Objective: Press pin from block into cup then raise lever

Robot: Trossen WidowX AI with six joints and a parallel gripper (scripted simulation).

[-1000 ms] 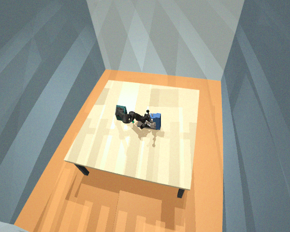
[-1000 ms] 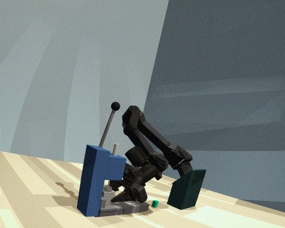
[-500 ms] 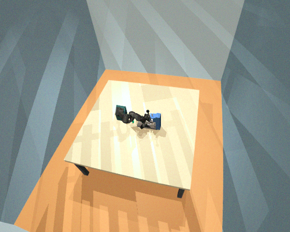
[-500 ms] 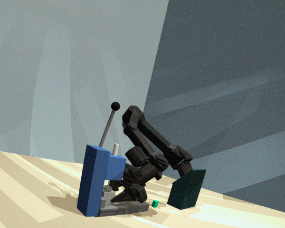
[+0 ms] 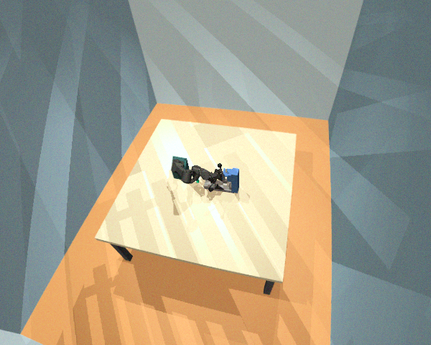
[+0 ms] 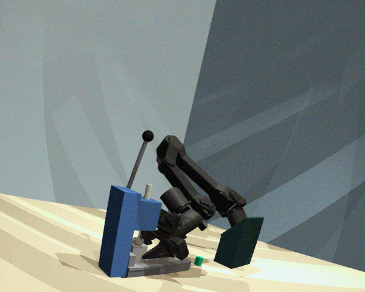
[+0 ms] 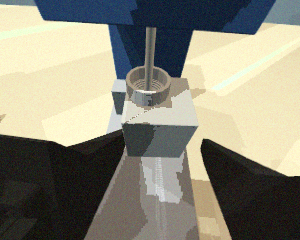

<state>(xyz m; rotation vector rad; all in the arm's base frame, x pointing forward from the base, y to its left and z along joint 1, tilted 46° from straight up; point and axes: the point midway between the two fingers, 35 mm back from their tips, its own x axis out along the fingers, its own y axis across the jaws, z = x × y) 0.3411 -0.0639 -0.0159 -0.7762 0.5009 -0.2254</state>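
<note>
Pale desk [image 5: 245, 230] [image 6: 25, 216] [image 7: 250, 120] with hard light streaks, orange floor [image 5: 308, 230] below, gray-blue walls [image 5: 386, 178] [image 6: 286, 94]. Gray block [image 6: 139, 252] [image 7: 160, 141] is on the press bed [image 6: 173, 266] [image 7: 147, 212], at the end near the blue press column [image 5: 235, 181] [image 6: 113, 232] [image 7: 150, 45]. Round collar [image 6: 138, 241] [image 7: 148, 97] on its top face; thin punch [image 6: 148, 192] [image 7: 150, 55] comes down into the collar opening. Can't make out the pin. Tool [image 5: 220, 183] [image 6: 145, 248] [image 7: 164, 139] is spread, nothing pinched, fingers low on either side by the block's near end. Lever [image 5: 219, 165] [image 6: 137, 163] is up, black ball on top, apart from the tool. Small green cube [image 5: 197, 181] [image 6: 198, 260] sits on the desk, between bed and dark teal arm base [image 5: 184, 162] [image 6: 239, 248]. Black arm [image 5: 193, 173] [image 6: 195, 170] is folded over, elbow high.
</note>
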